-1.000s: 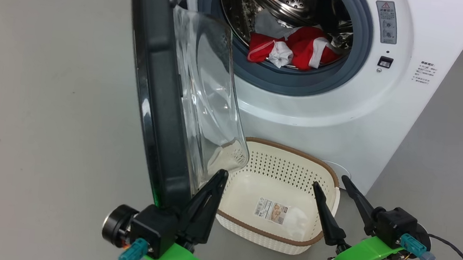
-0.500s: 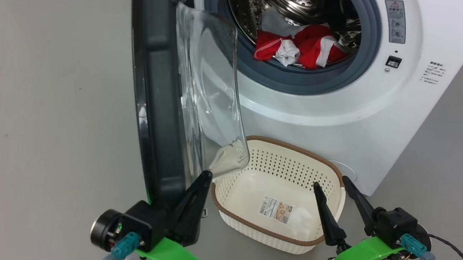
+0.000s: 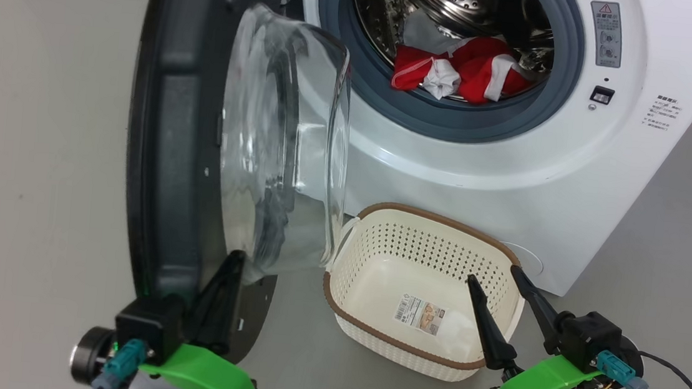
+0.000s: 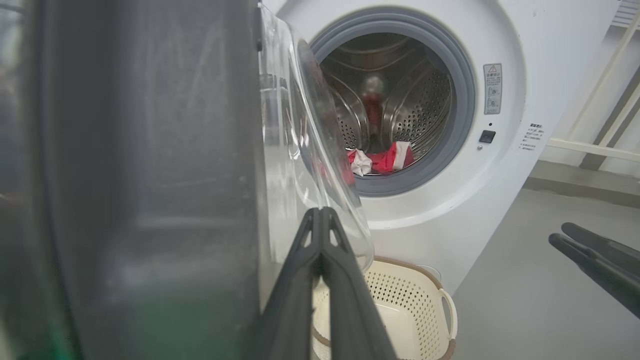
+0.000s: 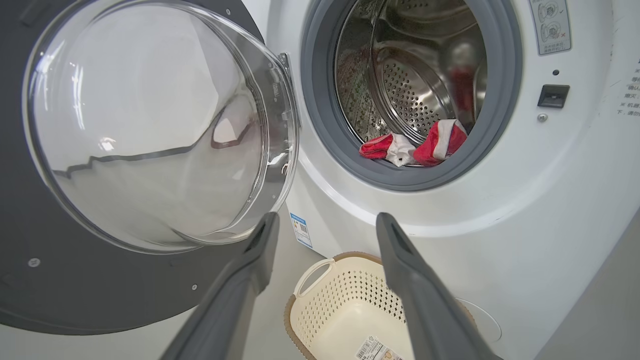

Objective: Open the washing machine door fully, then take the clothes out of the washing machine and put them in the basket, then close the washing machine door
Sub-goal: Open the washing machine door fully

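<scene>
Black-rimmed washing machine door [image 3: 175,142] stands swung out left of the washing machine [image 3: 509,190], glass bowl bulging toward the basket [image 3: 416,251]. The left gripper [image 3: 235,261], fingers pressed together, sits at the door's near lower edge on the inner side, probably as a blunt pusher to swing it wider, though contact is hard to confirm. Red-and-white clothes [image 3: 463,73] lie at the drum's [image 3: 463,4] front lip, within reach; the basket waits on the floor just beneath the opening for a short drop, and the right gripper [image 3: 493,275] hovers at its near right rim, fingers apart, empty.
</scene>
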### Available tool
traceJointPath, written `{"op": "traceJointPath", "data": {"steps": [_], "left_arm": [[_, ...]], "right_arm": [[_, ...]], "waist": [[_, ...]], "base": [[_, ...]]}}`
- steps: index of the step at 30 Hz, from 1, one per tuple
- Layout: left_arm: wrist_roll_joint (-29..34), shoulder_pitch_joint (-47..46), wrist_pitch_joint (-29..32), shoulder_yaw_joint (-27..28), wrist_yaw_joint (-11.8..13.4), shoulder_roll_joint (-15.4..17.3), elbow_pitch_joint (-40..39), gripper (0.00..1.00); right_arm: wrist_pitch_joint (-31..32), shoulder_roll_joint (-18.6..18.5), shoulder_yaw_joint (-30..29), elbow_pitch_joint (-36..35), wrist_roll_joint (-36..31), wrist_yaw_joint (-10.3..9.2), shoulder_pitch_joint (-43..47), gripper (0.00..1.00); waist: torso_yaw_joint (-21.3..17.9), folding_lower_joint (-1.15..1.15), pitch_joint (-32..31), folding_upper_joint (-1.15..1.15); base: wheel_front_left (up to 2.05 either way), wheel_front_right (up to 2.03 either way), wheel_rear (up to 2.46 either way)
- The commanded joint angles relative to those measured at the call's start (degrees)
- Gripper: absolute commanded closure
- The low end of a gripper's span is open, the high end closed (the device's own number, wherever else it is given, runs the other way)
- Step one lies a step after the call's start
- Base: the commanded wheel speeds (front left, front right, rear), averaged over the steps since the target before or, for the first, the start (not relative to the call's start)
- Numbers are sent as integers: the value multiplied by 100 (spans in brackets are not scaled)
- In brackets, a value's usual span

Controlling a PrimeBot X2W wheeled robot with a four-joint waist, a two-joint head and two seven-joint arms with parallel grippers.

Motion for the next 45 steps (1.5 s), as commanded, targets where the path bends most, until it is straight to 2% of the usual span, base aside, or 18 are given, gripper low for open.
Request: {"op": "traceJointPath", "data": {"steps": [1,18,27,45], "left_arm": [[1,-43,9,333,125,152,-182,100],[-244,179,37,1148,642,446,-260,100],[-374,190,-39,1374,672,562,38,100],[-733,-494,-740,2084,746,770,1028,100]], "right_arm": [[-38,26,149,-118,-51,37,-37,0],[-38,26,209,-13,-216,37,35,0],[-38,26,214,4,-311,37,57,0],[-38,-158,394,54,-451,37,-9,0]], "waist": [[11,0,3,0],[158,0,1,0],[224,0,105,0],[135,0,517,0]], "base": [[0,0,0],[0,0,0],[0,0,0],[0,0,0]]}}
